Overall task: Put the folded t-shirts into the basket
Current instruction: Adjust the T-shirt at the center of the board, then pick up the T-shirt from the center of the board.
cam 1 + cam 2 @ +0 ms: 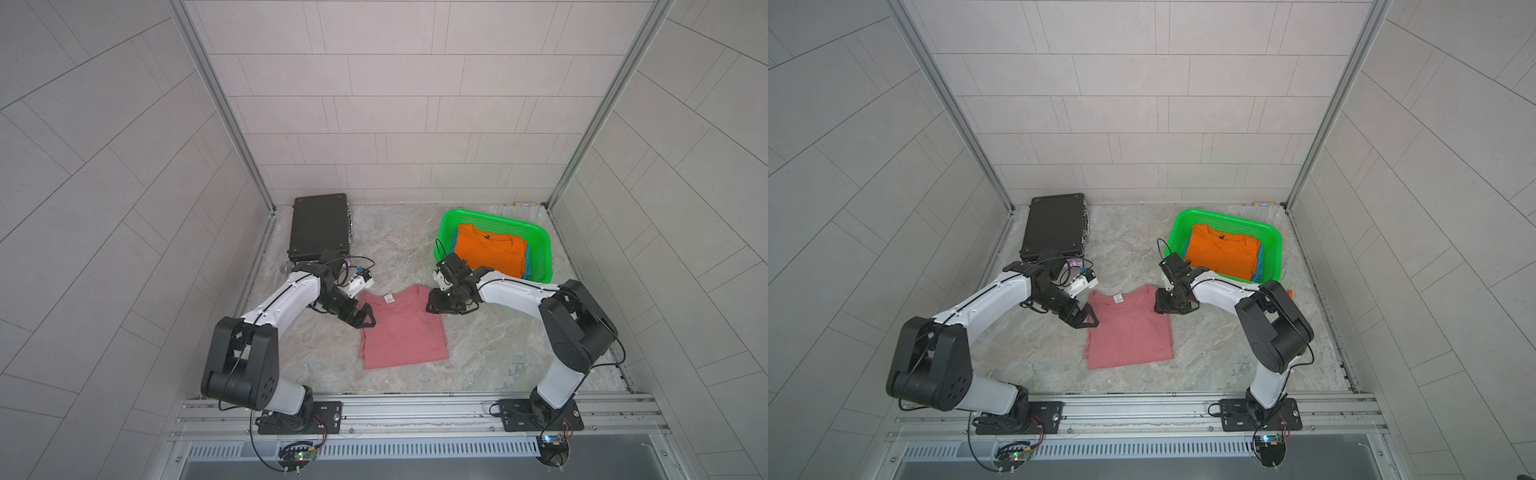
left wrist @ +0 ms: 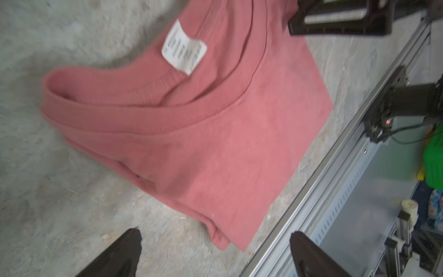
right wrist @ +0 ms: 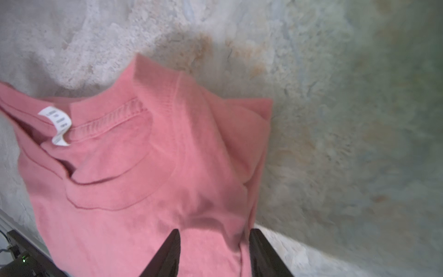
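The dusty pink folded t-shirt (image 1: pixel 403 328) (image 1: pixel 1129 332) lies flat mid-table, its white neck label toward the back. My left gripper (image 1: pixel 362 319) (image 2: pixel 215 235) is open wide at the shirt's left shoulder edge, low over the table, holding nothing. My right gripper (image 1: pixel 436 305) (image 3: pixel 215 231) is open over the shirt's right shoulder, with pink cloth (image 3: pixel 134 191) showing under and between its fingers. The green basket (image 1: pixel 498 220) (image 1: pixel 1225 218) stands at the back right. In it the orange t-shirt (image 1: pixel 488 251) lies on the teal one, of which only an edge (image 1: pixel 528 266) shows.
A shut black hard-shell case (image 1: pixel 320 226) (image 1: pixel 1054 226) lies at the back left, just behind my left arm. Metal frame rails (image 1: pixel 415 407) run along the table's front edge, and tiled walls close in the other three sides.
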